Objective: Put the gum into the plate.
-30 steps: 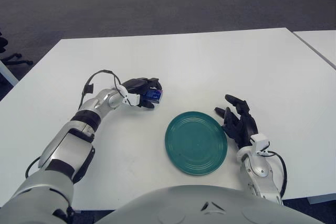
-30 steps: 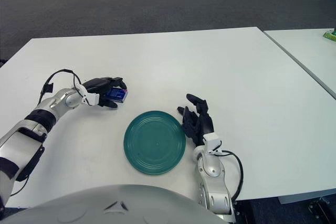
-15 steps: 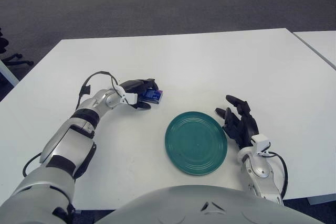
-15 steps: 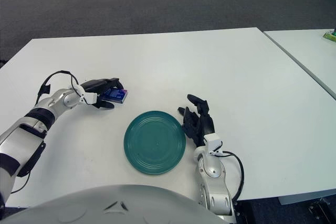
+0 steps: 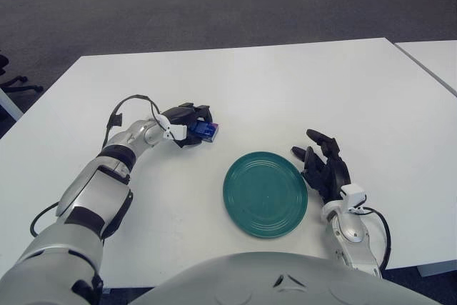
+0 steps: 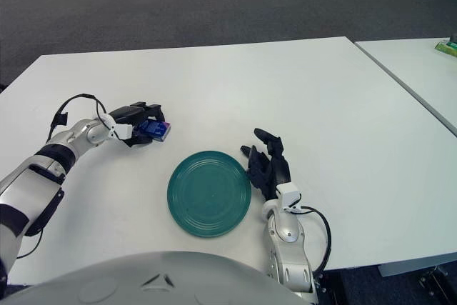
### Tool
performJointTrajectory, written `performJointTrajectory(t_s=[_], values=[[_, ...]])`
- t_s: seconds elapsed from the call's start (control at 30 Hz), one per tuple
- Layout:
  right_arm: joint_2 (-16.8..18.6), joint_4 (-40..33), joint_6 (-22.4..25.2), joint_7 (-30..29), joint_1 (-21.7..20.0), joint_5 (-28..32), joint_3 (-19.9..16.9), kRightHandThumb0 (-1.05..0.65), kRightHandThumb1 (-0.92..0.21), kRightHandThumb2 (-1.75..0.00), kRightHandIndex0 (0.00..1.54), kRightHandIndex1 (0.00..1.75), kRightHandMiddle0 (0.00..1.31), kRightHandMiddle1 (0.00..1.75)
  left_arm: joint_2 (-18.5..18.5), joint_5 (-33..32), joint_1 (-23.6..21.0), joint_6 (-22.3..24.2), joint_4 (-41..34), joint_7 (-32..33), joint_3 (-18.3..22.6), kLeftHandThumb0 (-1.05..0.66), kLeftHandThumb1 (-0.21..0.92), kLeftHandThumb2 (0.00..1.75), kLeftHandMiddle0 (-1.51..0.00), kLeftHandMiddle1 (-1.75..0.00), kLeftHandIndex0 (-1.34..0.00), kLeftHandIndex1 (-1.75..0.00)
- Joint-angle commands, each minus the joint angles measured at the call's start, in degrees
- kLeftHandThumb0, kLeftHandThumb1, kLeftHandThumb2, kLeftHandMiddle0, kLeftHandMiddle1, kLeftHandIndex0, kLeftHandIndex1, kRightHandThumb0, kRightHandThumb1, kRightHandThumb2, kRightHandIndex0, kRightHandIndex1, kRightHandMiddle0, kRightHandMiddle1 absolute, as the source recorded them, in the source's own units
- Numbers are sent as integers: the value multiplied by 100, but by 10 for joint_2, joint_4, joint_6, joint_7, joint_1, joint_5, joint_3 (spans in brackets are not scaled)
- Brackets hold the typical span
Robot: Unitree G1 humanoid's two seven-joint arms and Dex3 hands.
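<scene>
Your left hand (image 5: 187, 117) sits on the white rectangular table (image 5: 285, 83), up and to the left of the round teal plate (image 5: 265, 193), its black fingers curled around the small blue gum packet (image 5: 204, 130). The packet is low at the tabletop; you cannot tell whether it touches. It is apart from the plate, with a bare strip of table between packet and rim. Your right hand (image 5: 325, 171) shows just beside the plate's right rim, fingers spread and holding nothing. The plate lies near the table's front edge, with broad open tabletop behind and to the right. A second white table's corner (image 6: 421, 51) shows at far right. Count: one plate, one gum packet.
</scene>
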Motion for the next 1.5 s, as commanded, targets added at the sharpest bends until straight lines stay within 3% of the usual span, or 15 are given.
performJointTrajectory(t_s=[0.0,0.3,0.5,0.57,0.77,0.9,1.07,1.13,1.47], values=[[2,35,18,-1,17,8,-8,-57,-92,-80,50,55,3,93,7,21,46,31,30,18,-15,-1,11,143,-85,-136,-64,-174],[4,44,4,6,18,21,-13,-57,-92,-81,50,56,3,93,21,54,54,16,33,140,-45,0,9,148,-89,-145,-59,-175],[5,51,-4,9,17,24,-14,-57,-92,-82,51,56,4,93,35,59,50,-3,30,168,-54,0,13,146,-84,-150,-54,-175],[3,54,-8,11,17,25,-16,-57,-92,-82,51,57,4,93,56,60,36,-20,15,173,-52,0,15,145,-82,-152,-53,-175],[2,57,-12,18,18,30,-21,-57,-92,-82,51,57,5,93,89,30,18,-59,-34,164,-17,0,16,143,-79,-154,-53,-175],[2,58,-12,21,19,31,-24,-58,-92,-82,49,56,5,93,113,-10,32,-81,-117,144,28,0,15,145,-78,-155,-55,-175],[-1,60,-10,27,18,30,-25,-58,-92,-83,48,55,4,93,130,-61,77,-71,-260,92,76,0,14,146,-79,-154,-56,-175],[-1,60,-8,28,17,29,-25,-58,-92,-83,48,55,4,93,135,-85,99,-41,-337,57,95,0,14,146,-79,-154,-56,-175],[-3,63,-9,29,12,24,-24,-60,-92,-83,48,55,4,93,121,-139,164,67,-543,-39,140,0,17,144,-78,-157,-51,-175]])
